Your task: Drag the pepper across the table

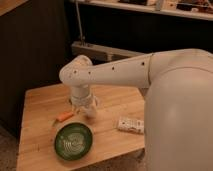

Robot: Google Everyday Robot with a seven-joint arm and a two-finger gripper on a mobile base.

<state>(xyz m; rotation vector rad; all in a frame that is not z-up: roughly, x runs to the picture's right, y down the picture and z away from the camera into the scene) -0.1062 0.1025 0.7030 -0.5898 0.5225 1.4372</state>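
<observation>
The pepper [63, 117] is a small slim orange piece with a greenish tip. It lies on the light wooden table [40, 105], just above the green bowl [73, 141]. My gripper [84, 107] hangs from the white arm [110, 72] and sits over the table, just right of the pepper's thick end. I cannot tell if it touches the pepper.
A green bowl with a pale spiral pattern stands near the table's front edge. A white flat packet [131, 125] lies to the right of the gripper. My white body [180, 115] fills the right side. Dark cabinets and a shelf stand behind the table.
</observation>
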